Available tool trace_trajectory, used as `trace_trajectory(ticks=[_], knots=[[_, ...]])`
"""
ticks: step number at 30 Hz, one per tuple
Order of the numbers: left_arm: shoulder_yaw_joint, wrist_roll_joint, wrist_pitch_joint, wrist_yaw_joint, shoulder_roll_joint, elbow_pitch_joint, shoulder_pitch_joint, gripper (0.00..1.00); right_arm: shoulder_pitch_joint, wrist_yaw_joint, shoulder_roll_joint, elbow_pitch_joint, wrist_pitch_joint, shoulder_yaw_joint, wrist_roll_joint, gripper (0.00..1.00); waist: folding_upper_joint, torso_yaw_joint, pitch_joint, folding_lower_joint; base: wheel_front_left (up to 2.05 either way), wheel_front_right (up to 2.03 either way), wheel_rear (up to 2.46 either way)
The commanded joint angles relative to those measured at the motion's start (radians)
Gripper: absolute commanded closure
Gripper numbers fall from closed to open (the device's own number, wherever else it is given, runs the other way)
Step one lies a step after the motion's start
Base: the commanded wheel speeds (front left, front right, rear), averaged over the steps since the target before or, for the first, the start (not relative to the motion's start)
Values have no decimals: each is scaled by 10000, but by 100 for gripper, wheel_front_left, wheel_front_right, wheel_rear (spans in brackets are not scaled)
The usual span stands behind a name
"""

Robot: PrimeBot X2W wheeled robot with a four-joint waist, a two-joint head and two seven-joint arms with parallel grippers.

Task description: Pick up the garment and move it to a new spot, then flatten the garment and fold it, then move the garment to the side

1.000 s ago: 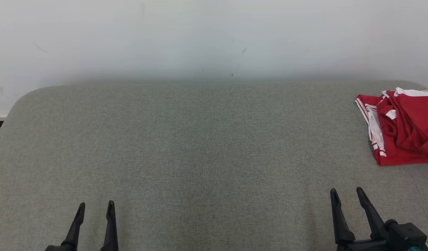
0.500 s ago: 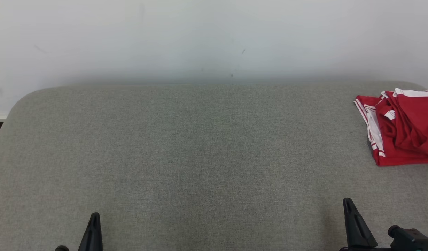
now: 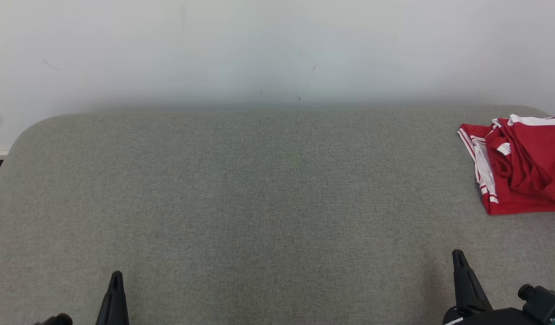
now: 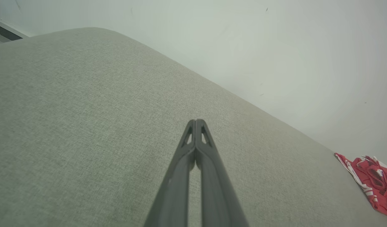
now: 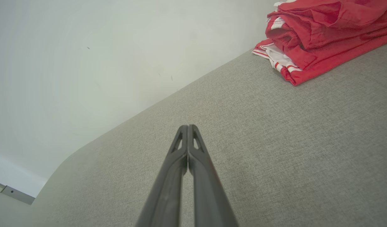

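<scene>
Red-and-white garment (image 3: 525,167): light, limp, bunched; grasp judged best at striped edge. Left hand (image 4: 196,121), right hand (image 5: 187,126): both closed, empty.

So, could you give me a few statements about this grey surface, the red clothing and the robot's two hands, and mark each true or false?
1. The red garment with white stripes lies near the right end of the grey fabric-covered surface. True.
2. The right hand grips that garment. False: it is shut on nothing and sits apart from the cloth.
3. The left hand has its two fingers pressed together. True.
4. The garment is spread out flat. False: it lies bunched in layers.
</scene>
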State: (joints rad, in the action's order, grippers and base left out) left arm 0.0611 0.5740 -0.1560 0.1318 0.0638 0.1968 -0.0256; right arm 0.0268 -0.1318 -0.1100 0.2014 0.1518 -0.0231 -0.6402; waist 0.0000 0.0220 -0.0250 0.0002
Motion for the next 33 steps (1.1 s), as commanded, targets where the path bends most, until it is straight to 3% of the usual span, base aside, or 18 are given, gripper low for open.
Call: trace_trajectory(ticks=[1, 33], knots=[[49, 526, 108, -4, 10, -100, 302, 100, -261, 4, -1, -121, -92, 83, -494, 100, 0, -4, 4, -1, 0, 0, 0], [263, 4611, 1187, -9, -50, 133, 779, 100, -743, 9, 156, 95, -1059, 496, -4406, 100, 0, -71, 70, -1, 0, 0, 0]])
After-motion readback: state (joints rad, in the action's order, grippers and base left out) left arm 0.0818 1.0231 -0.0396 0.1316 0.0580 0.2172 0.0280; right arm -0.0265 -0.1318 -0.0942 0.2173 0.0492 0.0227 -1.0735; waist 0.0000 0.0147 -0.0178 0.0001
